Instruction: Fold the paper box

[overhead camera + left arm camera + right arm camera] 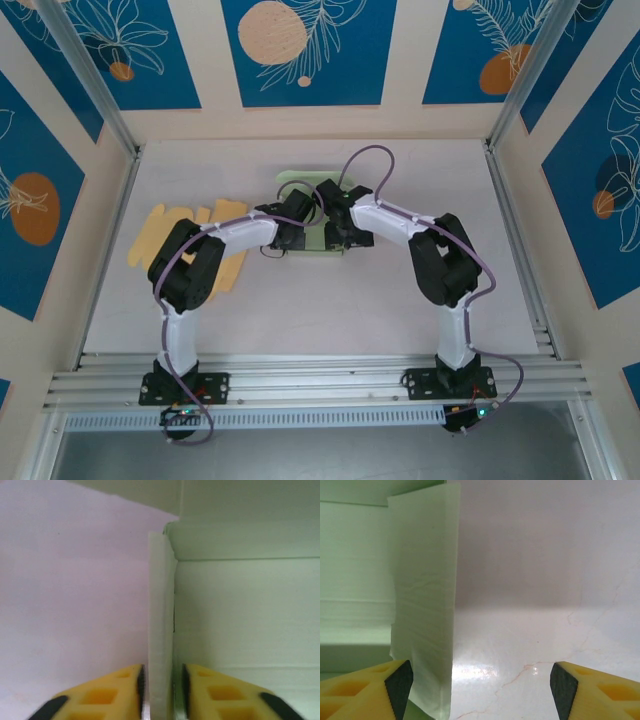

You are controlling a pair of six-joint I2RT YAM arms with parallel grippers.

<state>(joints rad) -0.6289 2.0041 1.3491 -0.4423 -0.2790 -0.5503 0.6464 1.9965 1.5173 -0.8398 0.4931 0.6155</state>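
Narrowly, left gripper (162, 672) straddles paper box (240, 620) wall, seemingly untouching; right gripper (481, 682) gapes.

Both arms rise from bases at the bottom edge of the top view, the left arm (178, 335) at lower left and the right arm (455, 335) at lower right. Each bends at a dark elbow and reaches inward, so the wrists nearly meet at centre frame. The left hand (162, 680) has its yellow fingers (105, 697) only narrowly parted. The right hand (482, 682) stands wide, with one finger in each lower corner of its wrist view.
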